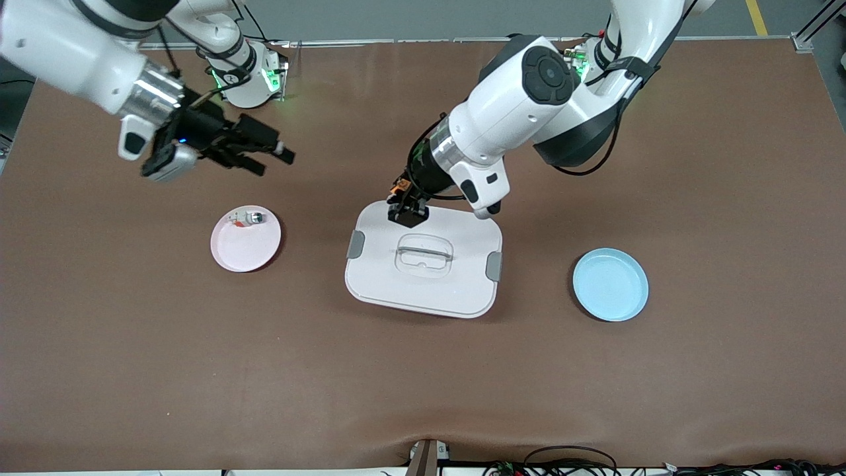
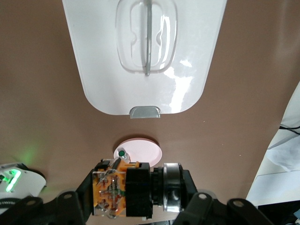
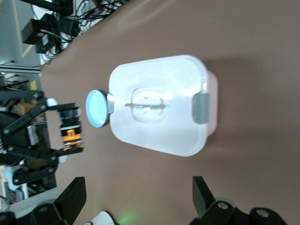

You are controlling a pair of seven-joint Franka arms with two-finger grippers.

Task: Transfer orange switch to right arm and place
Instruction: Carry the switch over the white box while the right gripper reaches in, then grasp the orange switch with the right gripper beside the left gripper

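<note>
The orange switch (image 2: 123,191), with an orange body, a black middle and a round metal-ringed end, lies crosswise between the fingers of my left gripper (image 2: 136,194), which is shut on it. In the front view the left gripper (image 1: 408,213) holds the switch (image 1: 398,192) in the air over the edge of the white lidded container (image 1: 456,291) that lies toward the robots' bases. My right gripper (image 1: 274,161) hangs open and empty over bare table, above the pink plate (image 1: 241,254). In the right wrist view its fingers (image 3: 70,197) stand wide apart, and the held switch (image 3: 70,129) shows farther off.
A white-and-clear switch with a green tip (image 1: 246,218) lies on the pink plate's rim side toward the bases. A blue plate (image 1: 610,285) sits toward the left arm's end of the table. The container's lid has grey clips (image 1: 355,245) and a clear handle recess (image 1: 423,254).
</note>
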